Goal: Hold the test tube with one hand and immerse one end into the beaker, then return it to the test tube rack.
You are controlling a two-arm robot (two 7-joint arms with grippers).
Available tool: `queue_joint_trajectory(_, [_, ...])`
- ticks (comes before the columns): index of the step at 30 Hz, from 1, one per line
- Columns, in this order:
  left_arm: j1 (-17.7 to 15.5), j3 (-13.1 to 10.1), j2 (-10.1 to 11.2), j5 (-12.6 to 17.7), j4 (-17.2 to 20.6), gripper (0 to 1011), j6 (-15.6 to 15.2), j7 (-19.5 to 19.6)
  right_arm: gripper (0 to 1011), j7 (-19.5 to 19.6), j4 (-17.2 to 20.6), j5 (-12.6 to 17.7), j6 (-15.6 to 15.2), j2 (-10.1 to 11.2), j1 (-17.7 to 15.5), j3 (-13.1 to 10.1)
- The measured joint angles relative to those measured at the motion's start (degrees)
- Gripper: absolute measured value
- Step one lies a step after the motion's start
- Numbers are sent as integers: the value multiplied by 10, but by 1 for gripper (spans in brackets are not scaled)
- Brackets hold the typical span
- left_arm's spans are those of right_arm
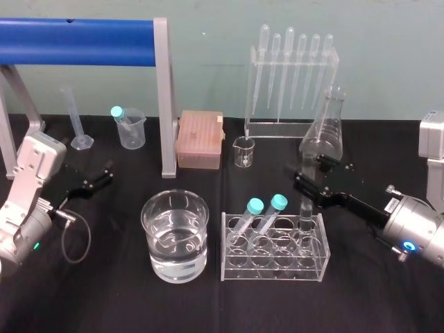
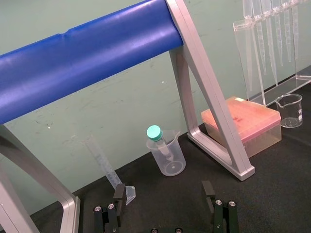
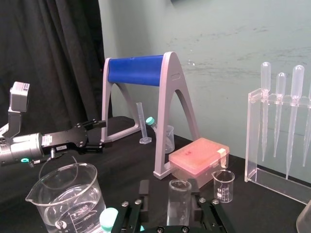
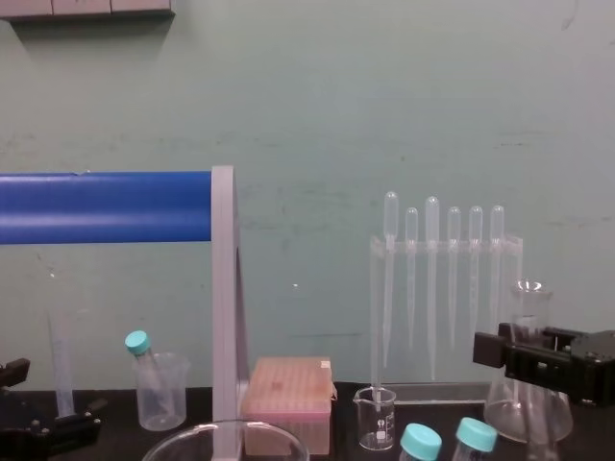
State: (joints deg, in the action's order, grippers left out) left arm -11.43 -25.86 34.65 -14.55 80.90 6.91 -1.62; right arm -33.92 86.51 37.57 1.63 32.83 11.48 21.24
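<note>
The test tube stands upright in the back right hole of the clear test tube rack. My right gripper straddles its top. In the right wrist view the test tube rises between the open fingers, with a clear gap on one side. The beaker, wide, clear and about half full of water, stands just left of the rack. It also shows in the right wrist view, beaker. My left gripper rests open on the table at the far left, holding nothing.
Two teal-capped tubes lean in the rack's front holes. Behind stand a flask, a pipette stand, a tiny glass beaker, a pink tip box and a blue-barred frame. A plastic beaker and a cylinder stand back left.
</note>
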Motion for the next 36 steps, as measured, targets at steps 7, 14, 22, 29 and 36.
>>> queue_joint_trajectory(7, [0,0,0,0,0,1000,0,0,696,0,0,1,0,0,0,0])
queue_joint_trajectory(14, [0,0,0,0,0,1000,0,0,915,0,1,1,1,0,-1,-1])
queue_joint_trajectory(22, [0,0,0,0,0,1000,0,0,1000,0,1,1,1,0,-1,0])
queue_joint_trajectory(29, [0,0,0,0,0,1000,0,0,1000,10,11,-4,15,0,-3,-8])
queue_joint_trajectory(36, [0,0,0,0,0,1000,0,0,1002,78,61,-45,94,-6,-33,-63])
